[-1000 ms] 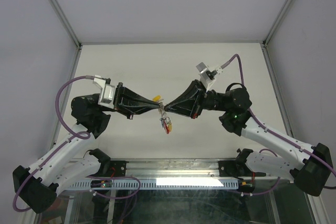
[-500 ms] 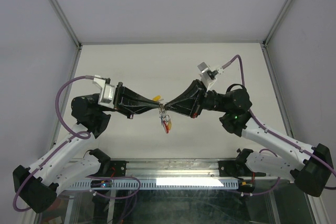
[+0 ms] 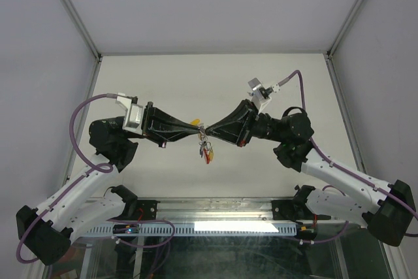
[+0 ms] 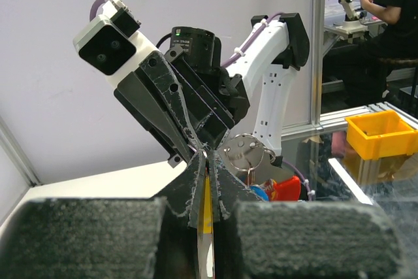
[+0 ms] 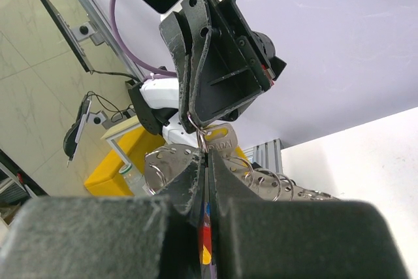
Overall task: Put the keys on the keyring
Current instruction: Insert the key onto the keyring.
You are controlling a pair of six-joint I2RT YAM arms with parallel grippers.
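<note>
the left hand [image 3: 198,134] pinches shut on a tiny yellow-capped metal key [image 4: 207,206]; the right hand [image 3: 206,136] pinches the grey metal keyring with a red strip [image 3: 207,151].

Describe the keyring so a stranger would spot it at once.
Above the middle of the pale table, the left gripper and right gripper meet tip to tip. Just below that meeting point dangles the keyring: a grey bunch of metal rings, the only thing with a red strip.

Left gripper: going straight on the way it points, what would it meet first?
The right gripper, almost tip to tip with the left gripper; the left wrist view suggests matching depth.
</note>
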